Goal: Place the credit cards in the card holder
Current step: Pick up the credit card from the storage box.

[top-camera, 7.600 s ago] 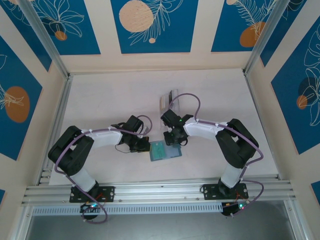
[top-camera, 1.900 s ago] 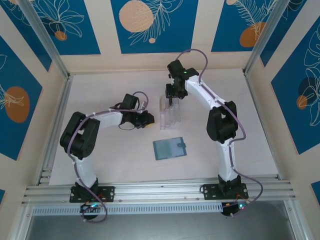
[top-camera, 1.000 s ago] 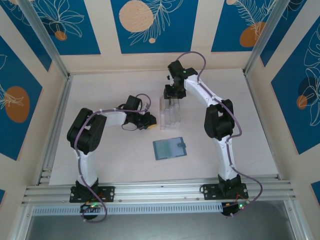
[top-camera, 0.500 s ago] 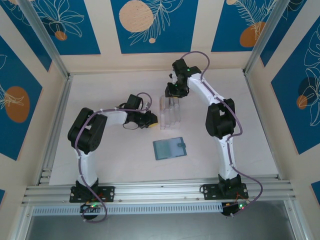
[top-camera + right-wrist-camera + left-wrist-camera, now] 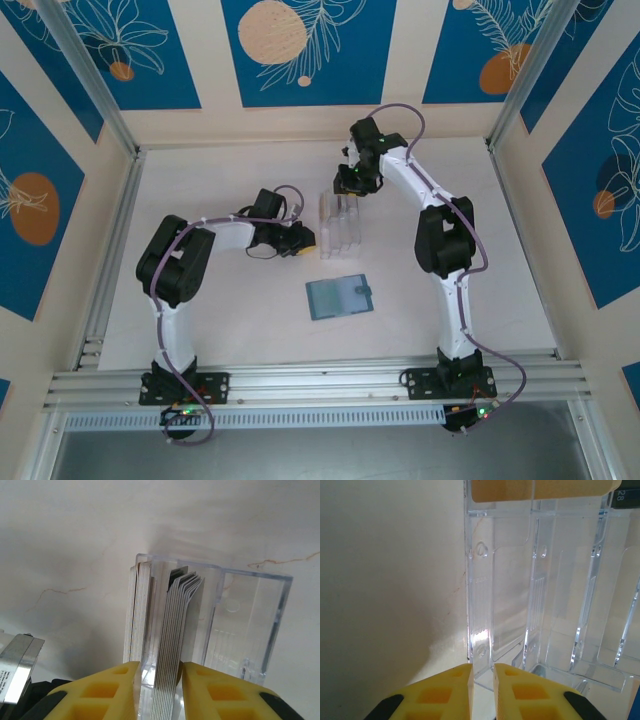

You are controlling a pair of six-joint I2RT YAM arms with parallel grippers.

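credit cards (image 5: 169, 625) | upright in rack (image 5: 250, 622) | between right gripper (image 5: 159, 669) fingers

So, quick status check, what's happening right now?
Left gripper part open beside the clear rack. Right gripper astride a stack of credit cards in the rack, grip unclear. Card holder lies flat nearer the arms, nothing on it.
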